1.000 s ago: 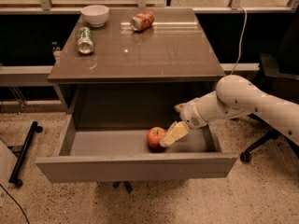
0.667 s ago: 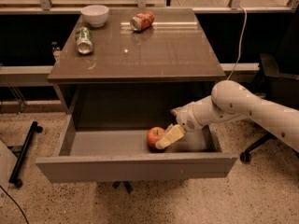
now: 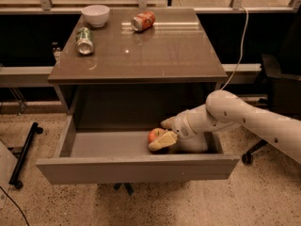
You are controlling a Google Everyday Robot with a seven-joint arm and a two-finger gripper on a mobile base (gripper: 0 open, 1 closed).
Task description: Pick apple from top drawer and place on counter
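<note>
The apple (image 3: 153,134), small and red-orange, lies on the floor of the open top drawer (image 3: 136,168), right of its middle. My gripper (image 3: 164,132) reaches into the drawer from the right and is open. One fingertip (image 3: 162,141) is in front of the apple and the other is behind it, so the apple sits between the jaws and its right side is partly covered. The counter (image 3: 155,51) forms the cabinet top above the drawer.
On the counter stand a white bowl (image 3: 95,15), a green can (image 3: 85,34) on its side and a red-orange soda can (image 3: 143,20) on its side. A wheeled chair (image 3: 277,93) stands at the right. A black stand leg (image 3: 23,154) lies on the floor at the left.
My gripper has moved left along the drawer, from beside the apple to around it. The apple has stayed in place.
</note>
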